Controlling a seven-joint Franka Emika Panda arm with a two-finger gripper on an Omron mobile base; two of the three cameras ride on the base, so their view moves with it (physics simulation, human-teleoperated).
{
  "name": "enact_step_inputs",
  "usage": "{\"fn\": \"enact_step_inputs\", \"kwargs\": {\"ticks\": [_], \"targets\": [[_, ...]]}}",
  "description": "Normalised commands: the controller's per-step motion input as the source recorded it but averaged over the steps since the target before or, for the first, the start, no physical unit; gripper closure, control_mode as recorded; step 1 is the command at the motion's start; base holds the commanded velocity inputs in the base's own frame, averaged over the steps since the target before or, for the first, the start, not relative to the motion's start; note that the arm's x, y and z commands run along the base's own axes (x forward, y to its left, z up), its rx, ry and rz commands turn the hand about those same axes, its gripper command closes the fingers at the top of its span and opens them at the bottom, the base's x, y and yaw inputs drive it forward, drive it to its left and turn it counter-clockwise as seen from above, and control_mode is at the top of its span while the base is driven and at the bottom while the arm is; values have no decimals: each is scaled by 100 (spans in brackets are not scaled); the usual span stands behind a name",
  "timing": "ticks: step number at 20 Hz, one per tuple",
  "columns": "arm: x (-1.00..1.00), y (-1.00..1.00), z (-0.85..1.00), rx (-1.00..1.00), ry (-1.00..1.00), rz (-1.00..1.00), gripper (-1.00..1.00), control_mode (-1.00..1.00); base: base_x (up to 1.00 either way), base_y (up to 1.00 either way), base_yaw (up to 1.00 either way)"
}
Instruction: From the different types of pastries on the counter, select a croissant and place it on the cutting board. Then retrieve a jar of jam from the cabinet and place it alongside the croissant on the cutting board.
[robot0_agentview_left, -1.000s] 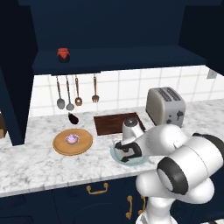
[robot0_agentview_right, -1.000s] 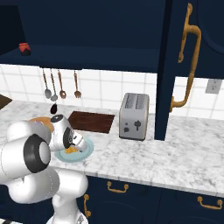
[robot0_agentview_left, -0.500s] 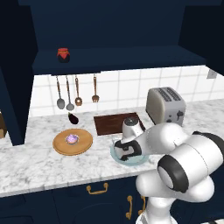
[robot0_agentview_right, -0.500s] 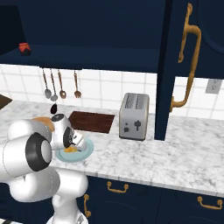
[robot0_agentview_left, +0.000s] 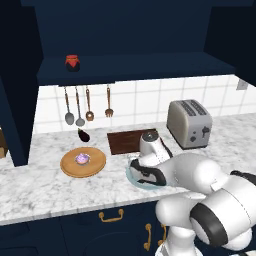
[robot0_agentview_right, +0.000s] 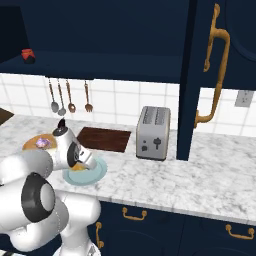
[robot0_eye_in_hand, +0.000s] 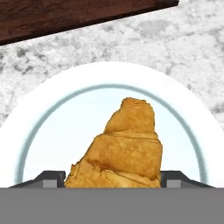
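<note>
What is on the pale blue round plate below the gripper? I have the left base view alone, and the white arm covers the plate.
Observer: The hand view shows a golden-orange crescent croissant lying on the plate, between the two dark fingertips.
Operator: Are they closed on it?
Observer: One stands on each side of the croissant's near end. I cannot tell whether they press it.
Operator: What is beyond the silver toaster?
Observer: In the right base view, a tall dark navy cabinet door with a long brass handle stands to the right of the toaster.
</note>
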Motion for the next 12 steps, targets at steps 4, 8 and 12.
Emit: {"fn": "enact_step_inputs", "kwargs": {"ticks": [4,8,12], "targets": [[-39,0,87,0,-15,0,100,-100,0,0,0],[-42,0,86,0,-14,0,100,-100,0,0,0],[-49,0,82,0,-15,0,100,-100,0,0,0]]}}
